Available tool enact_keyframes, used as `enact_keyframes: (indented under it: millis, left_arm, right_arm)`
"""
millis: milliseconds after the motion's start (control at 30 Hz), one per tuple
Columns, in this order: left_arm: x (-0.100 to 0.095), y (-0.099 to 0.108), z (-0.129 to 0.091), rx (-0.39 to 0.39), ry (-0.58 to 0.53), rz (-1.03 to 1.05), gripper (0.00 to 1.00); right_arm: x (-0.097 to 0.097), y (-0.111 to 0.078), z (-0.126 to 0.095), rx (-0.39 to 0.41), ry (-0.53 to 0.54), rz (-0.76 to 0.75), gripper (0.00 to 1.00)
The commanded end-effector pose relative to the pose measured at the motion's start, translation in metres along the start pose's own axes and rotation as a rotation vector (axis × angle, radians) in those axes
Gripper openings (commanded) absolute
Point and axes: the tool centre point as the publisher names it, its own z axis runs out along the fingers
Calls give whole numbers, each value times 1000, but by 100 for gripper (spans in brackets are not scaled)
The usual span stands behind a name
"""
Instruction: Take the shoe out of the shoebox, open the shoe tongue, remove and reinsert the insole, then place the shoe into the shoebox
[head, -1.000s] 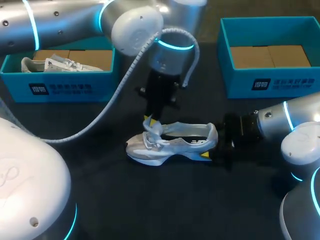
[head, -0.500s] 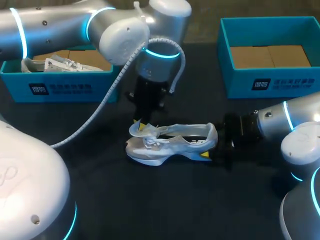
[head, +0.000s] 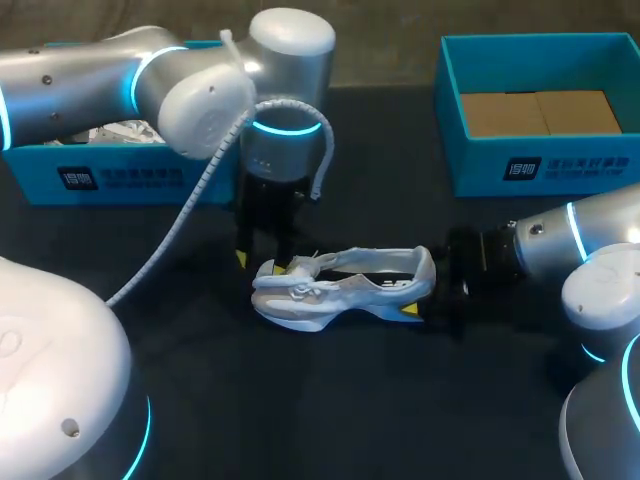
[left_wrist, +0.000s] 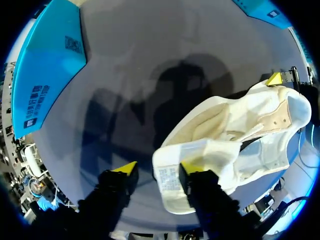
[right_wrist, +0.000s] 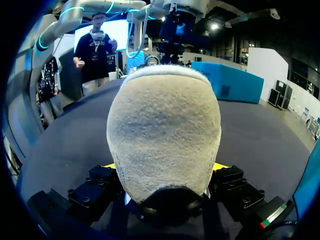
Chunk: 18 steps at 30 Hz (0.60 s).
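Note:
A white sneaker (head: 340, 288) stands on the dark table, toe toward my left arm. My left gripper (head: 260, 262) hangs over the toe end, open, one yellow tip on each side of the tongue's tip. In the left wrist view the gripper (left_wrist: 159, 170) is open and the tongue (left_wrist: 172, 180) rests loose against one finger, with the shoe's inside (left_wrist: 250, 125) ahead. My right gripper (head: 422, 292) is shut on the shoe's heel. The heel (right_wrist: 165, 115) fills the right wrist view between the fingers of that gripper (right_wrist: 167, 166).
A teal shoebox (head: 120, 180) at the back left holds another white shoe (head: 125, 130). A second teal shoebox (head: 540, 170) at the back right shows only its cardboard bottom. My left arm's cable (head: 190, 215) loops over the table.
My left gripper, which held the tongue and laces up, has moved left and down, opened and let the tongue go. The right arm and the heel have not moved.

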Motion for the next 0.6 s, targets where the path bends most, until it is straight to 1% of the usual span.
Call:
enact_keyframes:
  millis: [33, 100, 267, 433, 600]
  left_arm:
    - [-8, 7, 2, 19, 15, 1, 98]
    - [-7, 9, 2, 24, 14, 4, 99]
    - [-11, 14, -10, 38, 51, 11, 100]
    - [-10, 11, -21, 41, 74, 30, 100]
    - [-5, 5, -34, 58, 84, 63, 100]
  right_arm:
    - [1, 1, 2, 4, -3, 0, 0]
    - [1, 1, 2, 4, -3, 0, 0]
    - [1, 1, 2, 4, -3, 0, 0]
    - [1, 1, 2, 4, -3, 0, 0]
    - [1, 1, 2, 4, -3, 0, 0]
